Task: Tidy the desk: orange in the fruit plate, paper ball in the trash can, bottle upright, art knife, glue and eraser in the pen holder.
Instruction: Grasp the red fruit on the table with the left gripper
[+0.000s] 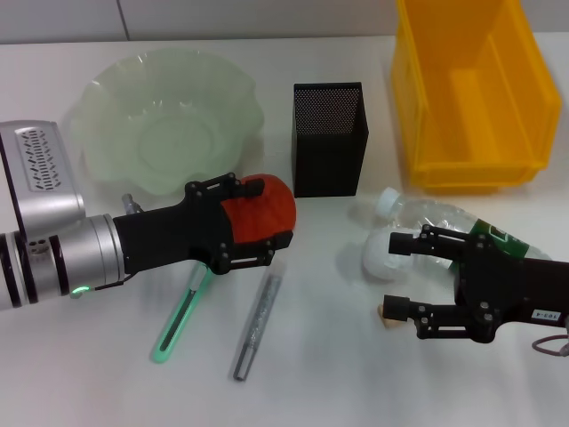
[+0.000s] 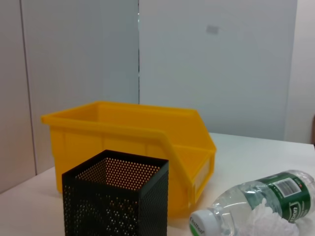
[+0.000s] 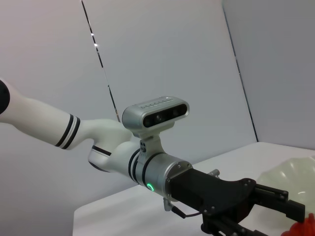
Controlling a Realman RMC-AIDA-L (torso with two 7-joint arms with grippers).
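Nearest the head camera, the right pincer (image 1: pixel 398 276) hangs well above the white counter (image 1: pixel 338 374), fingers apart above a small crumpled white paper ball (image 1: pixel 380 253), with a tiny tan eraser (image 1: pixel 388 311) below its lower fingertip. Just behind lies a clear plastic bottle (image 1: pixel 436 218) with a green label, tipped on its side. The left pincer (image 1: pixel 271 222) is clamped on the wrinkled red-orange orange (image 1: pixel 265 210), just in front of the pale-green wavy fruit plate (image 1: pixel 164 116). Below it lie a mint-green art knife (image 1: pixel 180 316) and a grey glue stick (image 1: pixel 256 327). A black mesh pen holder (image 1: pixel 329 138) and a yellow trash can (image 1: pixel 471 93) stand behind.
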